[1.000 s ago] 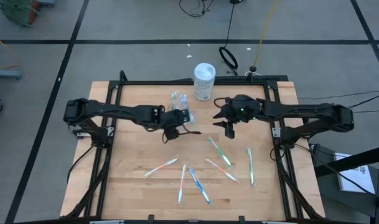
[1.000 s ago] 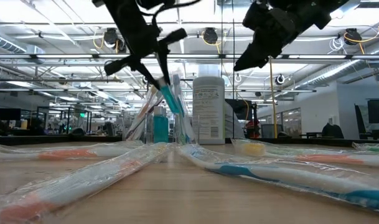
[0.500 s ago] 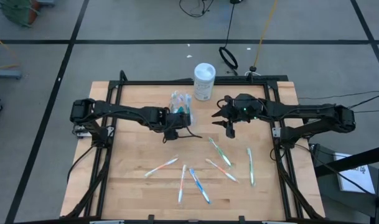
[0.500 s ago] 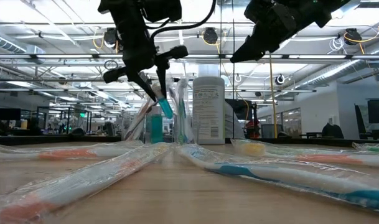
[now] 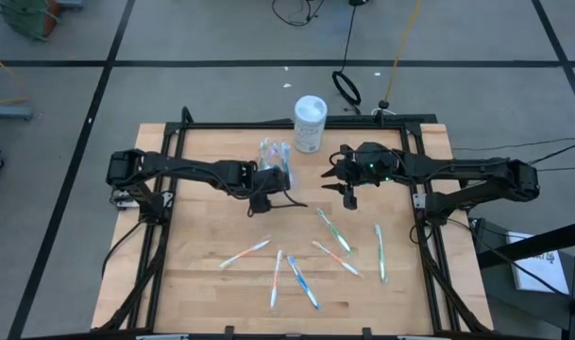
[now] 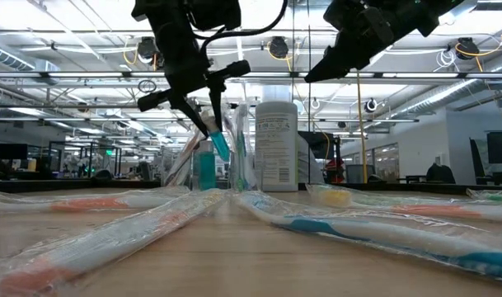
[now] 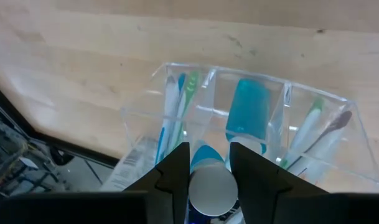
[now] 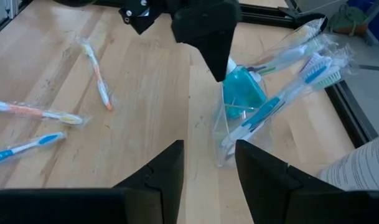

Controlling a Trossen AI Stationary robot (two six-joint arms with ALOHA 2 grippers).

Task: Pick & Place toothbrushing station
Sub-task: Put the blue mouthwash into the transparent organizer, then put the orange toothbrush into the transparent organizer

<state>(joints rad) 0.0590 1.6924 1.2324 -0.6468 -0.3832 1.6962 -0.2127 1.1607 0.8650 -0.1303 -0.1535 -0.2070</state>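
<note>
Two arms are seen over the wooden table point(image 5: 202, 283). The left gripper point(image 7: 209, 171) is held just above the clear plastic cup point(image 7: 251, 124), its fingers point(image 7: 177, 171) clenched on a blue toothpaste tube point(image 7: 209, 186) with a white cap. The cup stands near the table's far edge, beside the white container point(image 5: 310, 123), and is seen to hold wrapped toothbrushes and a small bottle of blue liquid point(image 7: 249, 112). The container's label carries print too small to be read. The right gripper point(image 8: 208, 165) hangs above the table with fingers parted, grasping nothing. Six wrapped toothbrushes point(image 5: 334, 229) lie scattered on the near half.
</note>
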